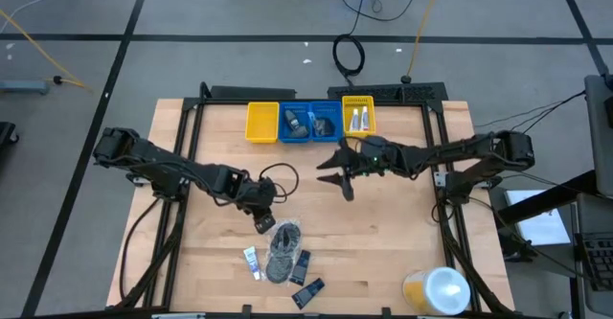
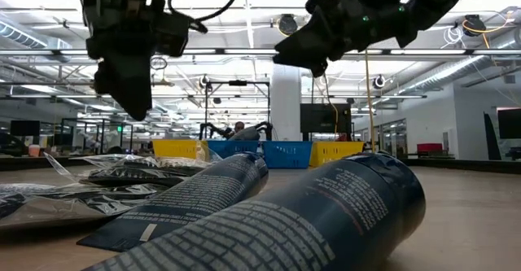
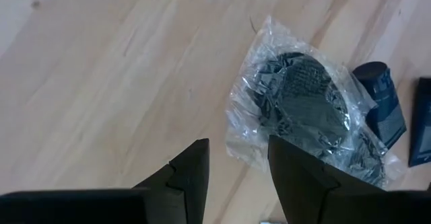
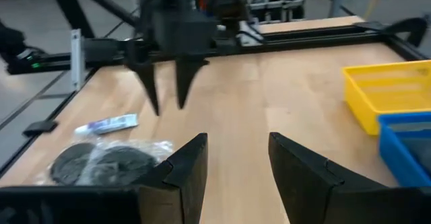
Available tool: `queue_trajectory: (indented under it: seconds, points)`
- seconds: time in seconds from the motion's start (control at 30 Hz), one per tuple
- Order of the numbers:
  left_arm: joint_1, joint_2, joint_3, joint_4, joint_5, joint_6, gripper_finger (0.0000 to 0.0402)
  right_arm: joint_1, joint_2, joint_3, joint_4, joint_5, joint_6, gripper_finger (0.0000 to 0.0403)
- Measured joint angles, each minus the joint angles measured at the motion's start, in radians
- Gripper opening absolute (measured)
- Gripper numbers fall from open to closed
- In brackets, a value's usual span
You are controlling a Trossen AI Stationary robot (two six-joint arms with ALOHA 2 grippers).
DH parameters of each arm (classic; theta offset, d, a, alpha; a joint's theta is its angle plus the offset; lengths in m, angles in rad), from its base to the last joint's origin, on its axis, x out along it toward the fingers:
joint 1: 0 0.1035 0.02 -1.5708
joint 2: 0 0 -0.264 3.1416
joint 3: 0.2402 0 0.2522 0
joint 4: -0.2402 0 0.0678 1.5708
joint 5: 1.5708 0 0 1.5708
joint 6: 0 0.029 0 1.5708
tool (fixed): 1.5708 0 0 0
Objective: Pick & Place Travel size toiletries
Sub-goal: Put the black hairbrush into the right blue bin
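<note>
Toiletries (image 1: 284, 252) lie in a loose cluster on the table (image 1: 383, 233), just below my left pincer (image 1: 261, 222) in the high view. I see a clear bag of round black pieces (image 3: 306, 109) right ahead of that pincer's tips, nothing between the jaws, which stand parted and empty above bare wood. Two dark packets (image 3: 382, 106) sit just beyond the bag, one touching its edge. A white-and-blue tube (image 1: 251, 260) lies beside the bag, on the side away from the dark packets.

My right pincer (image 1: 337, 177) hangs over the middle of the table, well apart from the cluster, jaws parted and holding nothing. Behind it, toward the far edge, I see the row of bins: a yellow bin (image 1: 261, 123), two blue bins (image 1: 309, 123) and a second yellow one (image 1: 358, 117) with small tubes in it. From the right wrist I see the left pincer's fingers (image 4: 151, 89) pointing down, with the bag and tube near them.

A yellow container (image 1: 436, 290) stands at the table's near corner, on the right arm's side.
</note>
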Motion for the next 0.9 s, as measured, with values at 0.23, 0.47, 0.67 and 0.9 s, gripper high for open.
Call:
queue_trajectory:
  seconds: [0.23,0.47,0.67,0.9]
  points:
    - [0.009,0.0,-0.149,0.23,0.057,-0.113,0.0152,0.06,0.0,0.0,-0.008,0.0,-0.029,0.0147]
    - [0.016,0.0,-0.258,0.432,0.07,-0.2,0.0152,0.094,0.0,0.0,-0.008,0.06,-0.04,0.0149]
    - [0.015,0.0,-0.315,0.484,0.052,-0.234,0.0152,0.109,0.0,0.0,-0.008,0.084,-0.071,0.0147]
    - [0.015,0.001,-0.382,0.668,0.04,-0.265,0.0152,0.109,0.0,0.0,-0.008,0.084,-0.071,0.0147]
